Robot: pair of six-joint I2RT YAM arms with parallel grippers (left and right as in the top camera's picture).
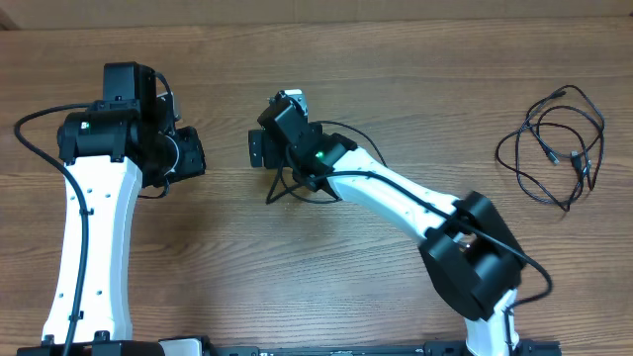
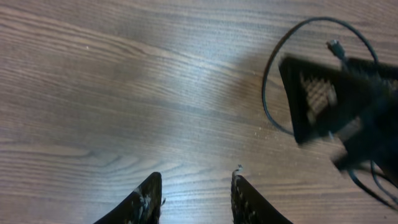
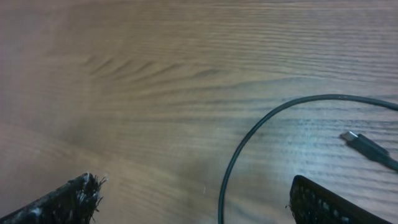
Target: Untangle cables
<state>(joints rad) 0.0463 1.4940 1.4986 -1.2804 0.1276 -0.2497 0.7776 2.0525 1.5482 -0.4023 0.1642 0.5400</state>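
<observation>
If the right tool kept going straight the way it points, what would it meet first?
Probably the cable loop lying on the table just ahead of the right tool; depth is unclear, so it might touch bare wood first.

The wooden table (image 1: 415, 59) carries a cable bundle (image 1: 550, 153) and, well apart, one looped cable (image 3: 336, 96).

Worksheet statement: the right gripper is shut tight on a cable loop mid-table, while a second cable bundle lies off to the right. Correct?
Not quite. The right gripper is open, not shut: the right wrist view shows its fingers wide apart, the cable loop lying on the table between them. The second cable bundle does lie off to the right.
</observation>
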